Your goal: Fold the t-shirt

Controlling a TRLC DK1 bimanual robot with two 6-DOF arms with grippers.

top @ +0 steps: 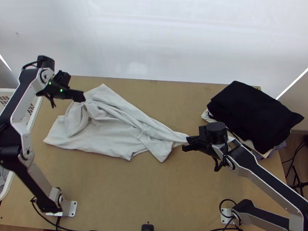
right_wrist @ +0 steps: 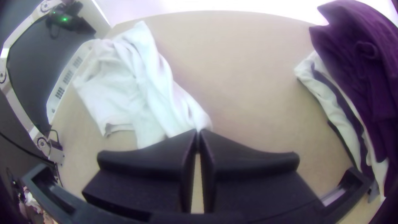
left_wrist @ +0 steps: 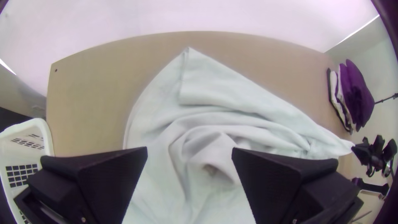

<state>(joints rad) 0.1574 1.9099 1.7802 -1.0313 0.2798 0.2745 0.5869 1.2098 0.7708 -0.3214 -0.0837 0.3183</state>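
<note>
Shirt (top: 111, 136) rumpled, long axis running away from stack (top: 253, 112). Right gripper (right_wrist: 198, 132) near stack, pinching shirt's stackward tip. Left gripper (left_wrist: 189, 150) spread above end farthest from stack.

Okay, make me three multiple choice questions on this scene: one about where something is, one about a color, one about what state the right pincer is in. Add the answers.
1. Seen from above, where is the basket?
A) By the table's left edge
B) By its right edge
C) At its middle

2. What color is the t-shirt?
A) Red
B) Black
C) Pale grey

3. How is the right pincer?
A) Wide open
B) Shut on the t-shirt
C) Shut on the basket

1: A, its rim shows beside that edge.
2: C, the cloth looks pale throughout.
3: B, the fingers meet where the cloth narrows to them.
</note>
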